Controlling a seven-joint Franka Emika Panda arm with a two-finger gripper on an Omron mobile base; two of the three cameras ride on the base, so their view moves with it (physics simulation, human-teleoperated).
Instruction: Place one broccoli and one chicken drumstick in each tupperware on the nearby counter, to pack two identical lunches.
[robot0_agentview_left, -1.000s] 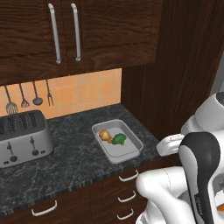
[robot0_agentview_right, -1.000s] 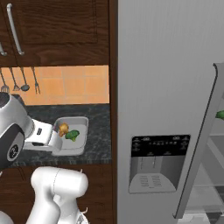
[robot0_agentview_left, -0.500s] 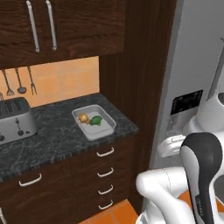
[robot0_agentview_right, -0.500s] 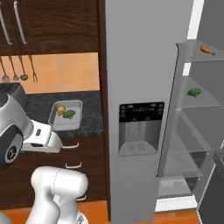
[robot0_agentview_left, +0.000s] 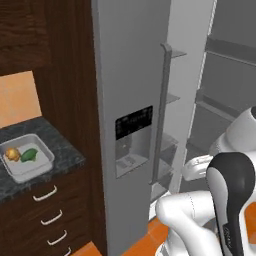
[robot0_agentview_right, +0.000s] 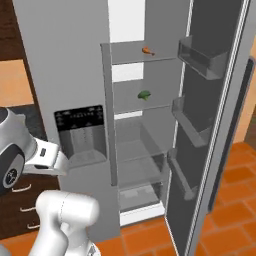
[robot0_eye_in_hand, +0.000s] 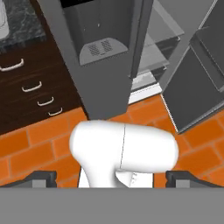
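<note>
On the black marbled counter at the far left sits a white tupperware holding a chicken drumstick and a broccoli. In the open fridge a second drumstick lies on the top shelf, and a second broccoli lies on the shelf below. My gripper is open, its fingertips far apart with nothing between them. It points down at the orange floor in front of the fridge, well away from the food.
The grey fridge with its dispenser panel stands between counter and open compartment. Its open door with door bins swings out at the right. Dark drawers with white handles sit under the counter. Orange tiles cover the floor.
The whole picture has shifted: the base has turned right, from facing the counter to facing the open fridge. The tupperware now sits at the far left edge. The gripper stays open.
</note>
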